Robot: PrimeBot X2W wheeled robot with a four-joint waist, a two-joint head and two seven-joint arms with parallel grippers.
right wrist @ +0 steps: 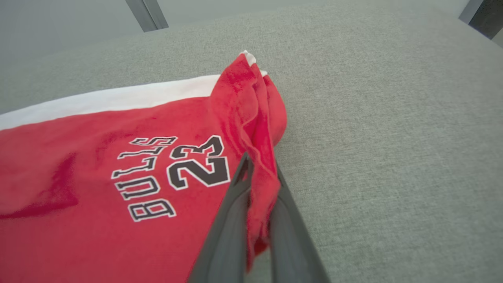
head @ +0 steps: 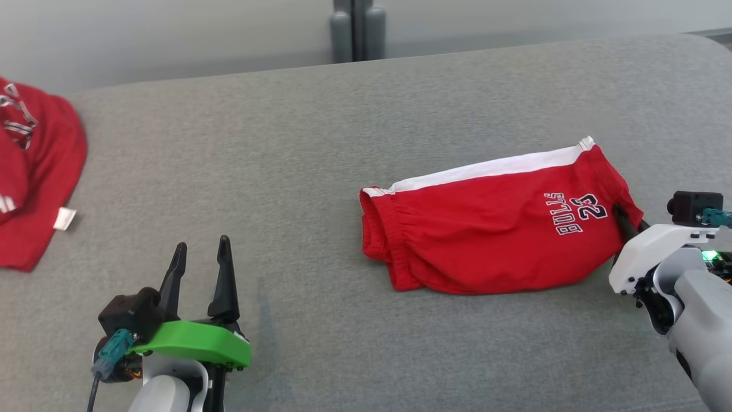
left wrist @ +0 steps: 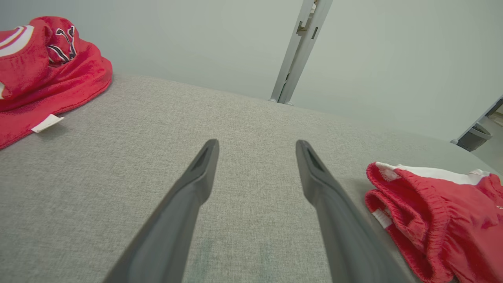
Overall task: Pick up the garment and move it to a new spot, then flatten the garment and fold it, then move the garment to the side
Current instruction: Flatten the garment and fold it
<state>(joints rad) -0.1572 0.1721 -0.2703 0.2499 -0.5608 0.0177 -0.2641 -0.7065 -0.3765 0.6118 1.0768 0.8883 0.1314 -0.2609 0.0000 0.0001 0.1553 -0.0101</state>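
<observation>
Your right gripper [right wrist: 260, 167] was clamped on the leg hem of the red shorts [head: 486, 234], which lay doubled over on the grey table [head: 274, 149], right of centre; your left gripper [head: 200, 254] had its fingers spread, empty, well apart from them; this looked like the folding; next you needed to bring the raised hem over toward the waistband and lay it down.

The shorts [head: 486, 234] are red with a white side stripe and "BULLS 23" printed in black. They lie folded, seemingly in half, on the right part of the table [head: 286, 171], with the elastic waistband toward its middle. One leg hem is bunched and raised, pinched in the right gripper [right wrist: 261, 173].
</observation>
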